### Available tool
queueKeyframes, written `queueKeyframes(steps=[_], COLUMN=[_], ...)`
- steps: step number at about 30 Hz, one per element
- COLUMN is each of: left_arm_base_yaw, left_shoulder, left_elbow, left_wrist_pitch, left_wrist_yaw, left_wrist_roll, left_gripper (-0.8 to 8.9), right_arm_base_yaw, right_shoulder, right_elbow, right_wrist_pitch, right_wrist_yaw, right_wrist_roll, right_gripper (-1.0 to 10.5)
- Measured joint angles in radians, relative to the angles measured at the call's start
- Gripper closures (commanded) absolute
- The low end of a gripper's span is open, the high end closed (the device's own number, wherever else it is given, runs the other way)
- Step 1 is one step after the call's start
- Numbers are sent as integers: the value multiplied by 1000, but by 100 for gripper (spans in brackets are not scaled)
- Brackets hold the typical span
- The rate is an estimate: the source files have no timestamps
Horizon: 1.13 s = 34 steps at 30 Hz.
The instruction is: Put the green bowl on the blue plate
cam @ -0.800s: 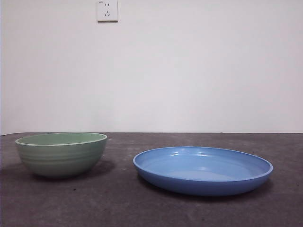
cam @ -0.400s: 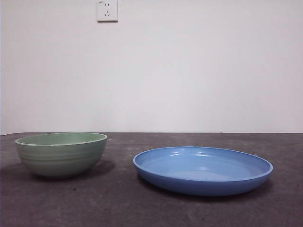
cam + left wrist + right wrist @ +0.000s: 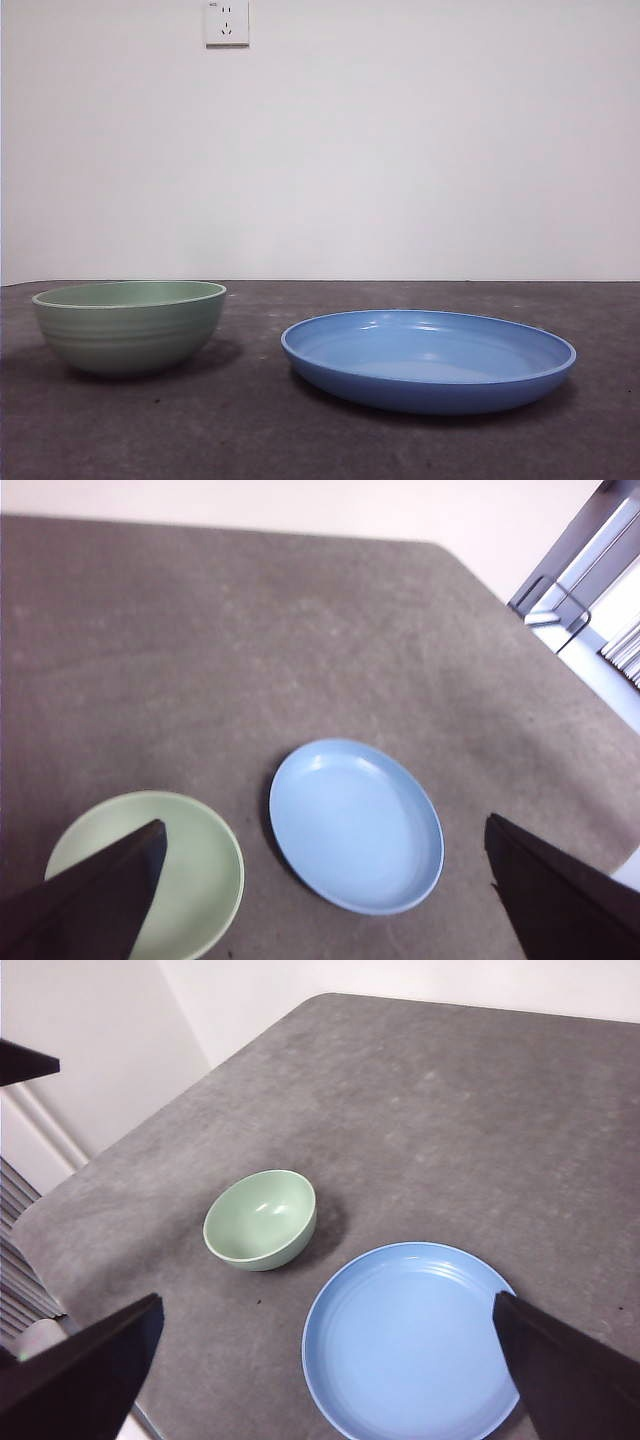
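A pale mint-green round bowl (image 3: pixel 129 326) with faint horizontal ridges on its outer wall stands upright on a dark grey, felt-like tabletop (image 3: pixel 240 430), beside but clear of a wide, shallow, glossy medium-blue plate (image 3: pixel 428 359) with a low raised rim; a strip of bare table separates the two. The bowl is empty, the plate bare, and the placing is not yet begun. Both arms hang high above the table: the left gripper (image 3: pixel 325 900) looks down with its black jaws spread wide, one jaw over the bowl's edge in that view, and the right gripper (image 3: pixel 330 1380) likewise holds its jaws far apart, with bowl and plate both framed between them. Neither touches anything.

The risks ahead look plain enough. The bowl's wall appears smooth, hard and curved, likely plastic or glazed ware, so jaws closing on the thin lighter rim could slip or tip it. A pinch taken off-centre might let it swing and tilt during the lift. Set down too near the plate's raised rim, the bowl could rest canted on the lip or slide on the slick blue surface; a low carry might knock the plate aside. A white wall socket (image 3: pixel 227 22) sits on the pale wall behind
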Motion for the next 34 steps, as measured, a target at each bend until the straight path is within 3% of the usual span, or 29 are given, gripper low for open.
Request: queueKeyframes(steps=[5, 15, 34], left_arm_base_yaw=[0, 0, 27], left_shoulder=[63, 264, 729], left_elbow=[0, 0, 0], left_wrist_pitch=[-47, -73, 45], left_wrist_yaw=[-45, -280, -293], left_wrist_roll=[18, 51, 104], left_gripper=[300, 301, 317], right_arm_base_yaw=[0, 0, 0], right_shoulder=[0, 0, 0], right_elbow=[0, 0, 0], right_wrist_pitch=[0, 0, 0], right_wrist_yaw=[0, 0, 0], right_wrist_roll=[0, 0, 1], right_gripper=[290, 290, 290])
